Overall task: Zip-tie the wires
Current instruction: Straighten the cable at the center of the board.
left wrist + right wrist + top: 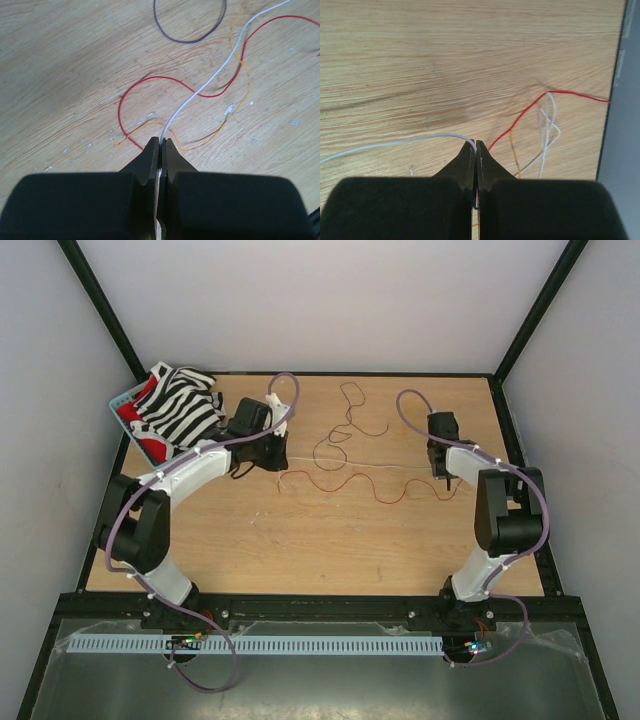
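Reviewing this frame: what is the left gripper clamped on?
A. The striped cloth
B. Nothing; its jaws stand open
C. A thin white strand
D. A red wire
C: in the left wrist view the left gripper is shut on the white strand, which runs out from between its fingertips and crosses the red wire lying on the table.

wires [340, 440] on table [300, 550] between left arm [185, 475] and right arm [505, 505] | basket [118, 405] in far-left corner
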You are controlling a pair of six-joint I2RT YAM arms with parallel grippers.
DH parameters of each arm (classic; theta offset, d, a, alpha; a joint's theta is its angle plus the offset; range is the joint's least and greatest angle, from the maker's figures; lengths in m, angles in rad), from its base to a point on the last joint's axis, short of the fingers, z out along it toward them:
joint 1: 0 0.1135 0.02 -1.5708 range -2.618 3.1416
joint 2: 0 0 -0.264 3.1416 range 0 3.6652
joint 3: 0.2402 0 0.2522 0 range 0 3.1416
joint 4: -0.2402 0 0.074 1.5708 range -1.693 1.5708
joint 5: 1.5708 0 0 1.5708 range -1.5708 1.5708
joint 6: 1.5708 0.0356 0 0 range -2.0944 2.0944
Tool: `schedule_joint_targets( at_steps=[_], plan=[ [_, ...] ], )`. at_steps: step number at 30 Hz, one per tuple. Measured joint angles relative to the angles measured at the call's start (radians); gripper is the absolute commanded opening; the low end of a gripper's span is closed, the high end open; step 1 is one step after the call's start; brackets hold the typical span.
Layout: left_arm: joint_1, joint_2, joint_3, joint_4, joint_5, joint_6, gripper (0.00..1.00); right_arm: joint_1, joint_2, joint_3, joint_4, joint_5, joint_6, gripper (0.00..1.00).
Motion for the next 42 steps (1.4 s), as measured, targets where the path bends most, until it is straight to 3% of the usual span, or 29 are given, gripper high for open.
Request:
schedule_joint_targets(
  at_steps=[5, 17, 24, 42],
  plan=[
    [-0.001, 0.023, 0.021, -0.058, -0.056, 0.002, 0.00, 0.008, 0.036, -0.006, 0.013, -0.025, 0.002, 0.00],
    [-0.002, 0.075, 0.021, -0.098, -0.104, 0.005, 0.00, 0.013, 0.091, 0.011, 0.050, -0.066, 0.003, 0.16],
    [-0.004, 0.121, 0.021, -0.103, -0.102, 0.006, 0.00, 0.012, 0.081, 0.014, 0.052, -0.086, 0.003, 0.31],
    [-0.054, 0.199, 0.021, -0.115, -0.126, 0.033, 0.00, 0.011, -0.105, 0.014, 0.020, -0.337, 0.023, 0.73]
  ],
)
